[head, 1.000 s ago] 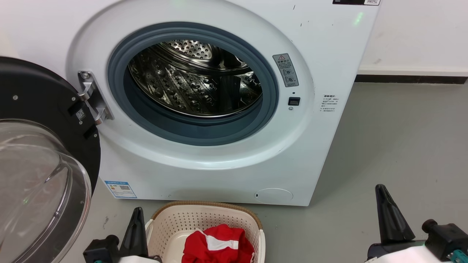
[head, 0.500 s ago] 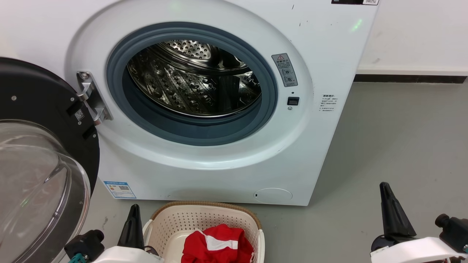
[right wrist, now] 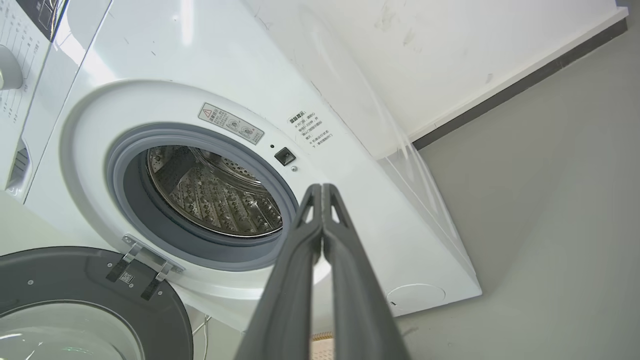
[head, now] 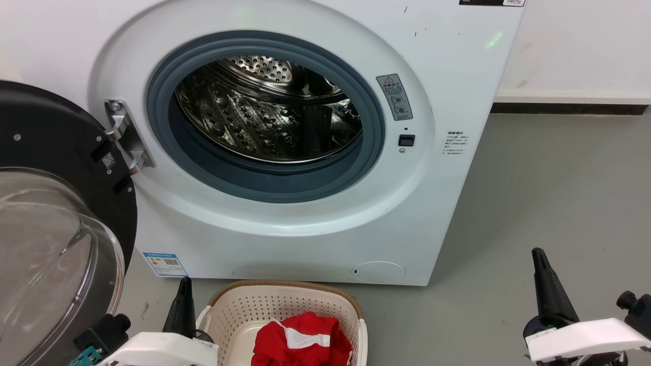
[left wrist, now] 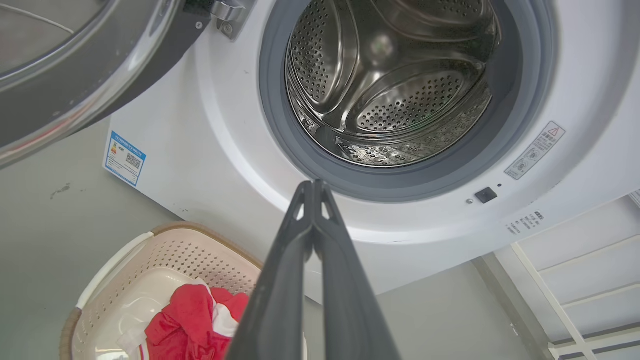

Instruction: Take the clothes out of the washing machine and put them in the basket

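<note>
Head view: a white front-loading washing machine is recorded on a grey floor, its black-framed glass door swung open at the left and its perforated steel drum exposed. A cream perforated basket is set on the floor just before the machine; the red clothes, white-striped, are heaped inside it. The left gripper is seen just beside the basket's left rim, the right gripper well apart at the lower right. Left wrist view: the left gripper's fingers are pressed together, tips touching, pointed toward the porthole's lower rim. Right wrist view: the right gripper's fingers are likewise clenched on themselves, aimed at the machine's front.
</note>
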### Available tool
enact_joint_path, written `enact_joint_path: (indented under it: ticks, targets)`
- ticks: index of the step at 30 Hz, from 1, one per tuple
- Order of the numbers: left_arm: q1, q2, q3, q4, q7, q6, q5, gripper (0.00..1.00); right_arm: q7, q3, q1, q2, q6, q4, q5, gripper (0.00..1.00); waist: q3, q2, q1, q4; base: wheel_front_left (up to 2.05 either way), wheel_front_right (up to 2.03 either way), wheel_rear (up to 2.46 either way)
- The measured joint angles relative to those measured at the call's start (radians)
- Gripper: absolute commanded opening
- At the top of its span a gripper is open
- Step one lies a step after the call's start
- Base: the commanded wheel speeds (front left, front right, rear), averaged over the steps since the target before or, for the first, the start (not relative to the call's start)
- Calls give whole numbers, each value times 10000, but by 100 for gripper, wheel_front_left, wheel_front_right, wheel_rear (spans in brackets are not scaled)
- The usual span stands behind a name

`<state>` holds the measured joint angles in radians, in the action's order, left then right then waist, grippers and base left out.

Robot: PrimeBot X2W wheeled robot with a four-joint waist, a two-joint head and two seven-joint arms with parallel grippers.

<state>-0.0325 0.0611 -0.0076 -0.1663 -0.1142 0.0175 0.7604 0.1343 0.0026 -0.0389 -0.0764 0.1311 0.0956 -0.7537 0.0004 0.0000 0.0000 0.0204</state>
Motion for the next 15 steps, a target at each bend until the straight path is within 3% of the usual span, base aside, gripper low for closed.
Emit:
enact_joint_path:
  ticks: [15]
  targets:
    - [261, 13, 198, -186, 468, 263, 2013, 0, -454, -119, 285, -44, 0, 334, -2080, 0, 5, 0, 0, -34, 0, 0, 0]
